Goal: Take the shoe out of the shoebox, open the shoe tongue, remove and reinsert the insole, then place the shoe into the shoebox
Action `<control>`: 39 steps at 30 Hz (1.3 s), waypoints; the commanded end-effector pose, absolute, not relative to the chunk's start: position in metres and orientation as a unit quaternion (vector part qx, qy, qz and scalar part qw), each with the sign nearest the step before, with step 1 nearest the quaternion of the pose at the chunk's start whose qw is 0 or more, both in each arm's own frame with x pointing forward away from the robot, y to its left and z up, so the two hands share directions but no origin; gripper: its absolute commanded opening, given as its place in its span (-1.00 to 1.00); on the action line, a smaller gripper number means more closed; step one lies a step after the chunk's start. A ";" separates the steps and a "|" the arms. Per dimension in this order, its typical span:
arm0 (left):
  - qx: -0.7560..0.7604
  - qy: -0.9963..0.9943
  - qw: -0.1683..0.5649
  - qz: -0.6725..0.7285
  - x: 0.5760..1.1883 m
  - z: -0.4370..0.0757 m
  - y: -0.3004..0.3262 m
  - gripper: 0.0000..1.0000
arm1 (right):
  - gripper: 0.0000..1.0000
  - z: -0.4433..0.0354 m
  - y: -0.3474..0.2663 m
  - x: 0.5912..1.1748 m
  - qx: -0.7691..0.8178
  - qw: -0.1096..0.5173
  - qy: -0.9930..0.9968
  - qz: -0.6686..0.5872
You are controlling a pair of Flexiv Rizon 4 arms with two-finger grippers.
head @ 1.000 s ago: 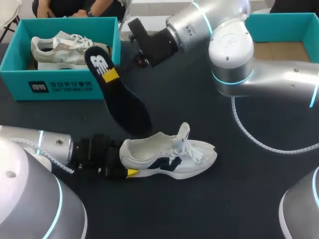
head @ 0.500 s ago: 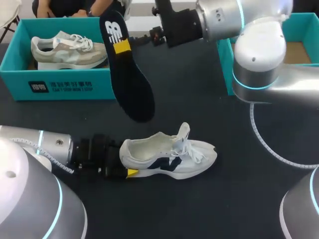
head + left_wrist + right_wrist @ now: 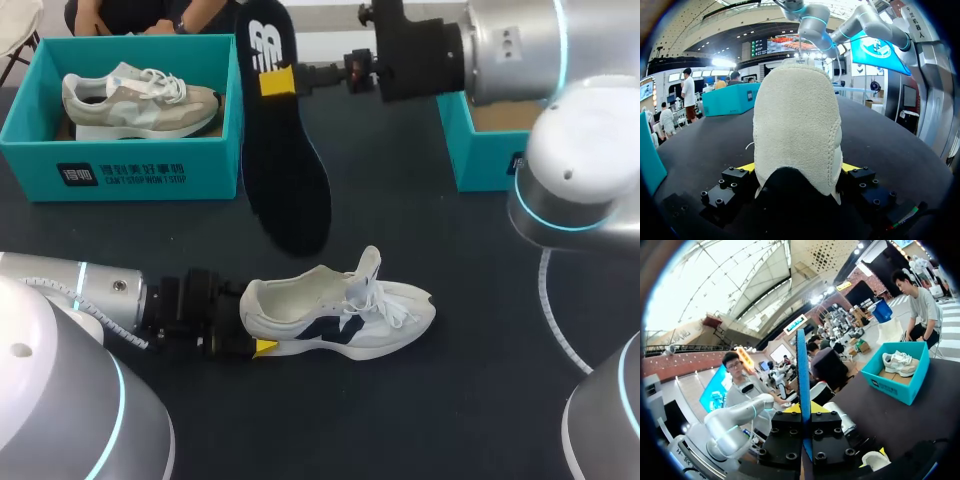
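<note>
Insole (image 3: 285, 150) hangs clamped in right jaws while left jaws grip the white shoe (image 3: 340, 310).

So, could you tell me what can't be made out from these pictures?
- Head view: the right arm covers most of the right box, so its contents are hidden.
- Head view: the insole hides one finger of the right gripper.
- Left wrist view: the shoe, heel first, blocks the middle of the view ahead of the left gripper.
- Right wrist view: the insole shows edge-on, so neither face can be seen.
</note>
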State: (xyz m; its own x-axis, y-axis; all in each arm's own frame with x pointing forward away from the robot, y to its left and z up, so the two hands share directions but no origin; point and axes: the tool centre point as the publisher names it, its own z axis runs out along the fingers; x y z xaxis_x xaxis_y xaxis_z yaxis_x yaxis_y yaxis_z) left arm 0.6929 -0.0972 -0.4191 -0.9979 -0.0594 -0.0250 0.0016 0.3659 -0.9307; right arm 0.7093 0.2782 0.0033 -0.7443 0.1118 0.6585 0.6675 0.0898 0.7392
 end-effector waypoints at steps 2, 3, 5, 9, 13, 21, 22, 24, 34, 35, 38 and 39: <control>-0.018 0.827 0.028 -0.561 0.692 -0.419 -0.097 -1.00 | -1.00 0.015 0.250 0.683 -0.322 0.192 -0.707 -0.600; -0.018 0.827 0.028 -0.561 0.692 -0.419 -0.097 -1.00 | -1.00 0.017 0.247 0.680 -0.327 0.191 -0.708 -0.596; -0.018 0.827 0.028 -0.561 0.692 -0.419 -0.097 -1.00 | -1.00 0.020 0.241 0.674 -0.335 0.191 -0.708 -0.591; -0.018 0.827 0.028 -0.561 0.692 -0.419 -0.097 -1.00 | -1.00 0.024 0.237 0.667 -0.343 0.191 -0.707 -0.588; -0.018 0.827 0.028 -0.561 0.692 -0.419 -0.097 -1.00 | -1.00 0.027 0.232 0.657 -0.352 0.185 -0.701 -0.592; -0.018 0.827 0.028 -0.561 0.692 -0.419 -0.097 -1.00 | -1.00 0.029 0.219 0.642 -0.367 0.189 -0.702 -0.581; -0.018 0.827 0.028 -0.561 0.692 -0.419 -0.097 -1.00 | -1.00 0.030 0.216 0.640 -0.371 0.189 -0.702 -0.578; -0.018 0.827 0.028 -0.561 0.692 -0.419 -0.097 -1.00 | -1.00 0.030 0.212 0.637 -0.373 0.189 -0.700 -0.578; -0.018 0.827 0.028 -0.561 0.692 -0.419 -0.097 -1.00 | -1.00 0.031 0.198 0.629 -0.361 0.191 -0.694 -0.593; -0.018 0.827 0.028 -0.561 0.692 -0.419 -0.097 -1.00 | -1.00 0.031 0.197 0.630 -0.358 0.201 -0.694 -0.591; -0.018 0.827 0.028 -0.561 0.692 -0.419 -0.097 -1.00 | -1.00 0.031 0.196 0.634 -0.341 0.208 -0.693 -0.600; -0.018 0.827 0.028 -0.561 0.692 -0.419 -0.097 -1.00 | -1.00 0.031 0.196 0.635 -0.334 0.215 -0.696 -0.598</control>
